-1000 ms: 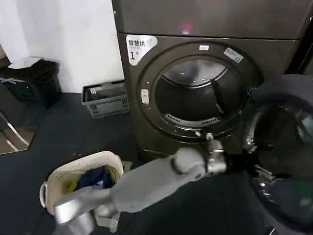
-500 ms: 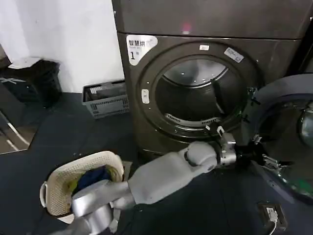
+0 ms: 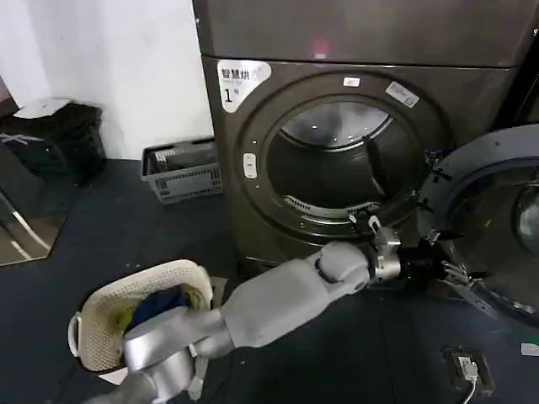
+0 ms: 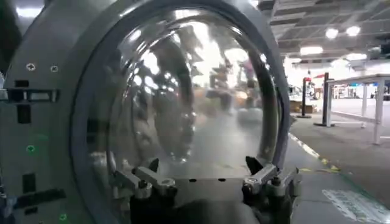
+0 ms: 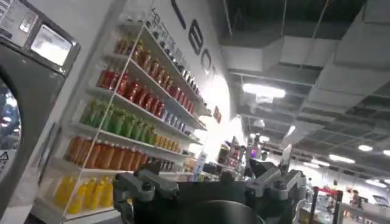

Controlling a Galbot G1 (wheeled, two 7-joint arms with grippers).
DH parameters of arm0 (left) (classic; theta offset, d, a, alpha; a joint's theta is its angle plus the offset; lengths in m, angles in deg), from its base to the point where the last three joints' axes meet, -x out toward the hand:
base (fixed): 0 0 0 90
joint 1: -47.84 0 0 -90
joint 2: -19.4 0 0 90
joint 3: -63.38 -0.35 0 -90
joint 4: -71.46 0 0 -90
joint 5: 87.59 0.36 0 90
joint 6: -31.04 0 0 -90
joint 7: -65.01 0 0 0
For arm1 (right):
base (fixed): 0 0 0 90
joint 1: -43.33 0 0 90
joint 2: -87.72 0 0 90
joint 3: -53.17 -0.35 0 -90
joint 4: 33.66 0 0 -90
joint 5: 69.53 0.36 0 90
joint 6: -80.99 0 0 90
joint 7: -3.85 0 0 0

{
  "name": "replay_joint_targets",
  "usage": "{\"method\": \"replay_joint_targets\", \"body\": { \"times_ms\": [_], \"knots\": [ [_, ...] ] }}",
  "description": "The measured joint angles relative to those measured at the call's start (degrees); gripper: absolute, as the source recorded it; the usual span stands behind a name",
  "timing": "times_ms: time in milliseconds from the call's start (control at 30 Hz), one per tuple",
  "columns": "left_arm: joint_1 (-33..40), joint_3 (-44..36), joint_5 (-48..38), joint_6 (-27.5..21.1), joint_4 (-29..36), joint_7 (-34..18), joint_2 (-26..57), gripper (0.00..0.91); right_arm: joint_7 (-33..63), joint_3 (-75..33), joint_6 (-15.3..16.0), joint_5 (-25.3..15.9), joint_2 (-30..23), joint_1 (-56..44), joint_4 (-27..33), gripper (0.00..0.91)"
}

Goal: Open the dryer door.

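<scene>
Beside the drum opening, the dryer door (image 3: 493, 223) hung wide open (grey inner side showing); the left gripper (image 3: 445, 263), jaws spread, sat at its edge.

The dryer door (image 3: 497, 227) has a grey inner side and clear glass; a cream basket (image 3: 118, 316) holds blue and yellow laundry.

A white label (image 3: 242, 82) on the upper left of the dryer front (image 3: 227, 168) carries Chinese characters above a large "1". Two smaller white stickers (image 3: 402, 93) near the top of the drum opening are too small to read. Dark lettering (image 5: 194, 36) high on the shop wall is only partly legible.
</scene>
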Motion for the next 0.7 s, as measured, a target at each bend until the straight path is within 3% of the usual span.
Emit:
{"method": "replay_joint_targets", "body": {
  "times_ms": [333,533,700],
  "knots": [
    [0.78,-1.60,-0.58,2.02,1.76,1.58,0.00,0.907,-1.04,0.38,-0.29,1.41,0.08,-0.03,-0.03,0.907],
    [1.72,-3.86,-4.66,9.98,4.20,1.39,0.00,0.907,-2.28,0.91,-1.24,2.49,0.08,-0.01,-0.53,0.907],
    [1.36,-6.21,-2.64,18.19,7.05,-0.41,0.00,0.907,-2.57,1.40,-1.40,1.46,0.55,0.31,-0.41,0.907]
  ]
}}
